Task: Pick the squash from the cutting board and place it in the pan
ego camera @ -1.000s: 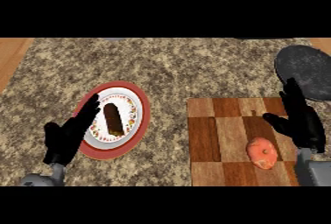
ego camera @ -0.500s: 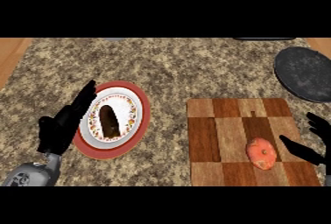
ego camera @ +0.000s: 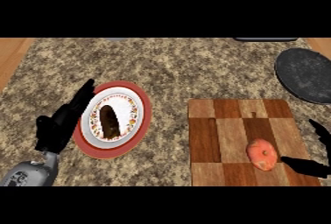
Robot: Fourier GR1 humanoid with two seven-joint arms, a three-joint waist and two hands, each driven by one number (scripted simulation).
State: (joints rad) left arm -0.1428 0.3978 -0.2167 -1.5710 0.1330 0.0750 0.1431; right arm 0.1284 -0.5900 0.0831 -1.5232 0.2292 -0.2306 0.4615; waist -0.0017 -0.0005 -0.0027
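An orange-pink squash (ego camera: 262, 154) lies on the wooden cutting board (ego camera: 223, 135), near the middle of its visible part. The dark round pan (ego camera: 306, 74) sits at the upper right, partly cut off by the view's edge. My right hand (ego camera: 309, 165) comes in from the right edge, open, its thumb just right of the squash and a finger higher up by the board's right side. Neither touches the squash that I can see. My left hand (ego camera: 61, 124) rests open at the left, fingers up, beside the plate.
A red-rimmed patterned plate (ego camera: 132, 111) with a dark brown food item (ego camera: 110, 121) stands left of the board on the speckled granite counter (ego camera: 194, 70). Wooden edges show at the far left and right.
My right hand has dropped from above the board toward the lower right edge, now flanking the squash. The view has shifted slightly; the left hand has hardly moved.
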